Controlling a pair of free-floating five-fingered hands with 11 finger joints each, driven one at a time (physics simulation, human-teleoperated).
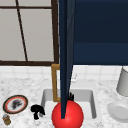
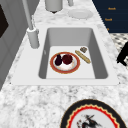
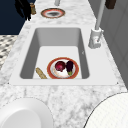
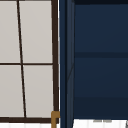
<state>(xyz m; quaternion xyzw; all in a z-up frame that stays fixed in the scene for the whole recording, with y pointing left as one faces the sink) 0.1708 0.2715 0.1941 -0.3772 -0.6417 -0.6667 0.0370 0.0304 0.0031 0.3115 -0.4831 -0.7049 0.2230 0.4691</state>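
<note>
Front view: the left hand hangs over the counter at the sink's left rim, fingers curled downward, holding nothing visible. A patterned plate and a small jar lie to its left. Dark fingers of the other hand show just above a red ball; their spread cannot be told.

Left side view: a red-rimmed plate with two dark fruits sits on the sink floor, a breadstick beside it. A hand hangs off the counter's front edge.

Right side view: a hand hovers near the jar, well apart from the red-rimmed plate
</note>
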